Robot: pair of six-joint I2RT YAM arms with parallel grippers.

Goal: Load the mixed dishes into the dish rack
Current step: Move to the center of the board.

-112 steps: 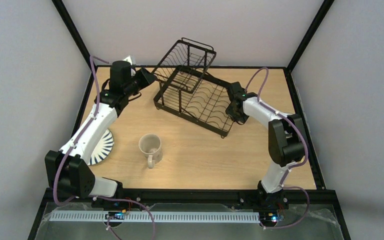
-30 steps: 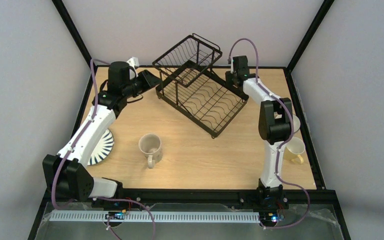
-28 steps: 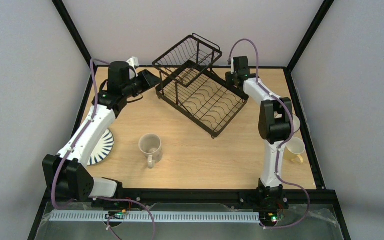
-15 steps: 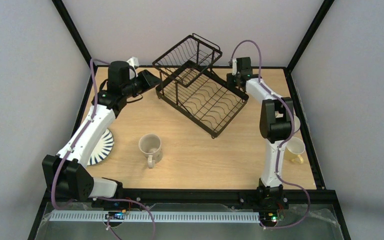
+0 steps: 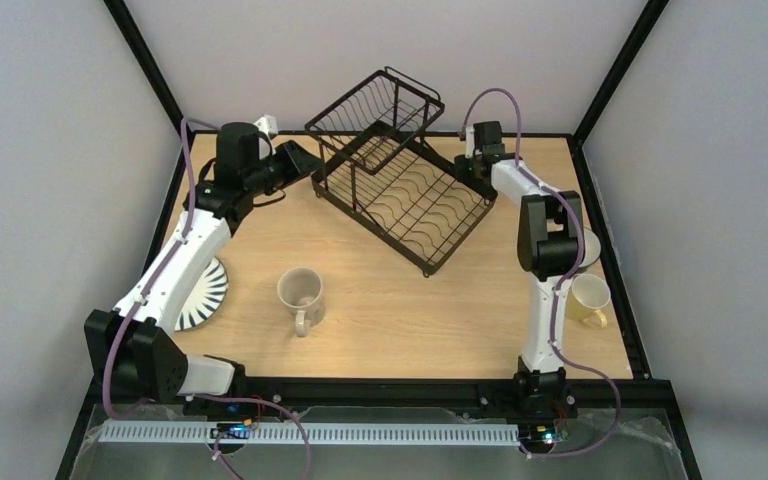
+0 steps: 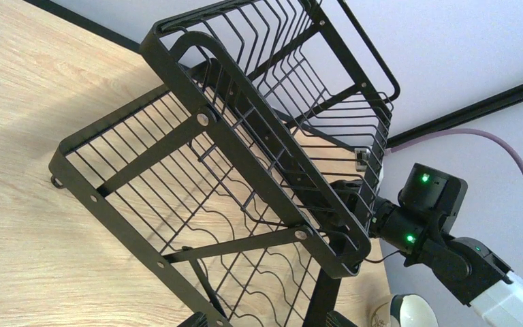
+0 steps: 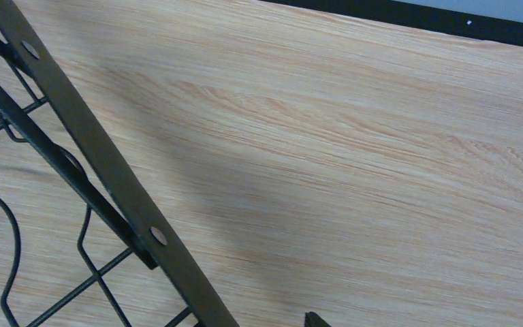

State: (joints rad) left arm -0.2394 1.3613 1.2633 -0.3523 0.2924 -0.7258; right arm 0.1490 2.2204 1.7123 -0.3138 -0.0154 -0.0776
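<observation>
Dish rack (image 5: pixel 400 175) sits toward the back of the surface (image 5: pixel 400 320), turned at an angle, with its raised basket at the far-left end. Left claw (image 5: pixel 305 160) is just beside the rack's left corner, spread wide with nothing in it. Right claw (image 5: pixel 465 163) is right up against the rack's far right corner. It's open, not pinching the frame, and its own camera mostly shows wood and a bit of black bar. Dishes are out on the wood: beige mug (image 5: pixel 300 292) upright near the middle, yellow mug (image 5: pixel 588 300) by the right edge, and striped plate (image 5: pixel 203 295) on the left, partly under the left arm (image 5: pixel 185 255).
</observation>
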